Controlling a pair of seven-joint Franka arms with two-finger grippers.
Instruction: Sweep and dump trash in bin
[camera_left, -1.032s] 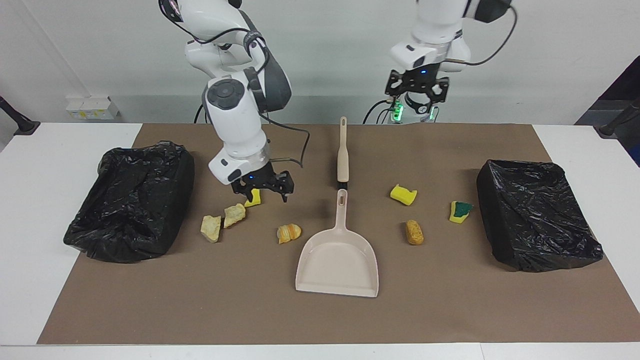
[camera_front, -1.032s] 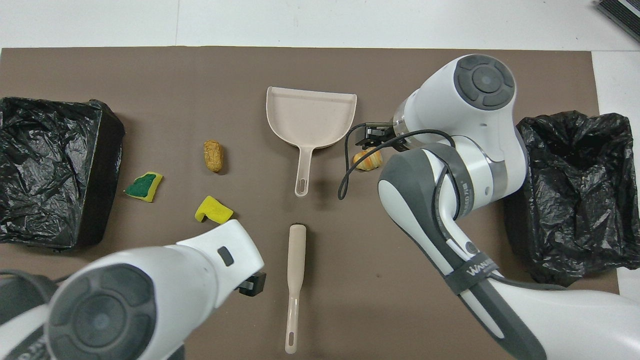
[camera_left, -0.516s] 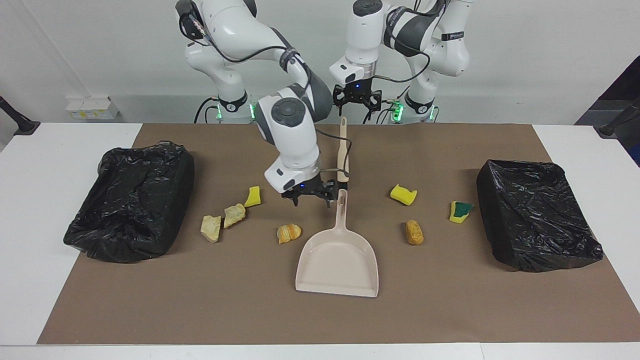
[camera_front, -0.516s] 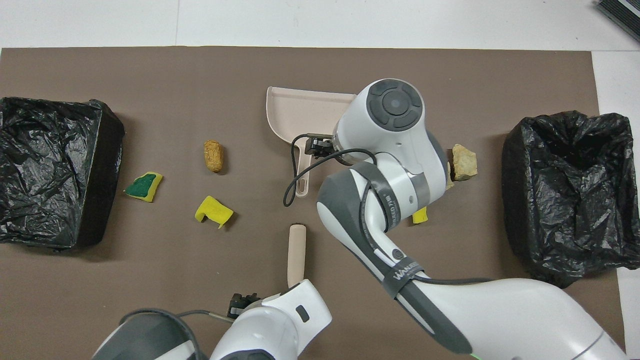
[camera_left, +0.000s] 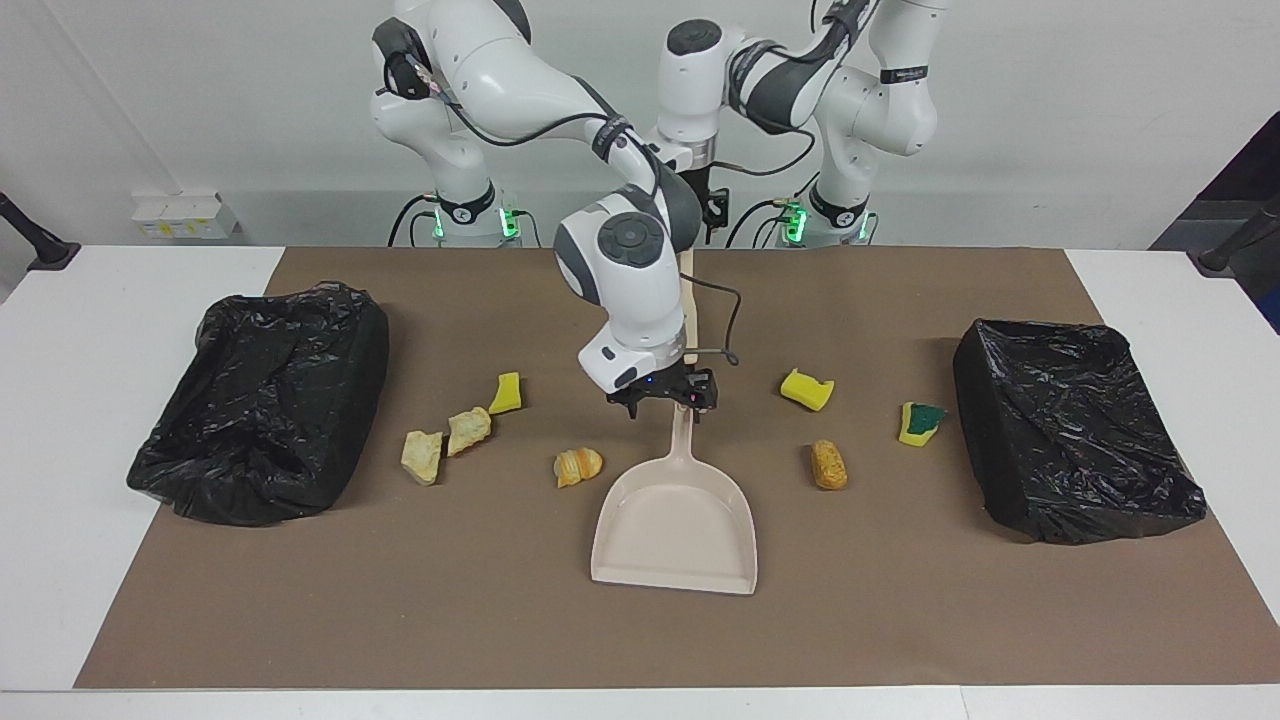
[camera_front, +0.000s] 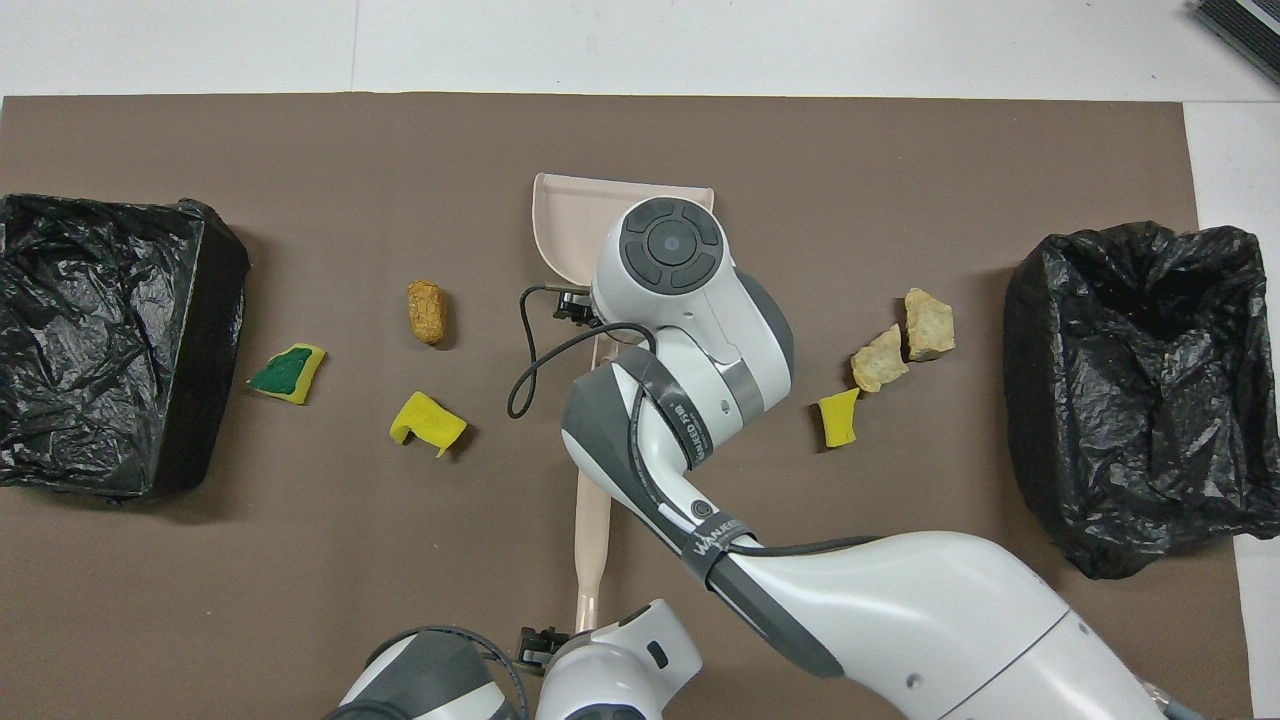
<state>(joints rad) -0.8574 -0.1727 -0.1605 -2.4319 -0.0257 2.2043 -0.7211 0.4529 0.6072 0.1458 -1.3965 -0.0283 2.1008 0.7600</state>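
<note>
Robot lab — a staged test bench.
Two white arms (camera_left: 640, 270) bolted at a paper-covered table (camera_left: 60, 420) — bare wall.

Right tool (camera_left: 662, 398) crowds the beige plastic dustpan's handle (camera_left: 683, 438); brown mat (camera_left: 400, 600) beyond the scattered scraps looks open, probably passable

A brown mat (camera_left: 400, 600) covers the white table (camera_left: 60, 450). A small white box (camera_left: 185, 215) sits by the wall, and a dark ribbed object (camera_front: 1240, 25) lies at the table's corner farthest from the robots.
</note>
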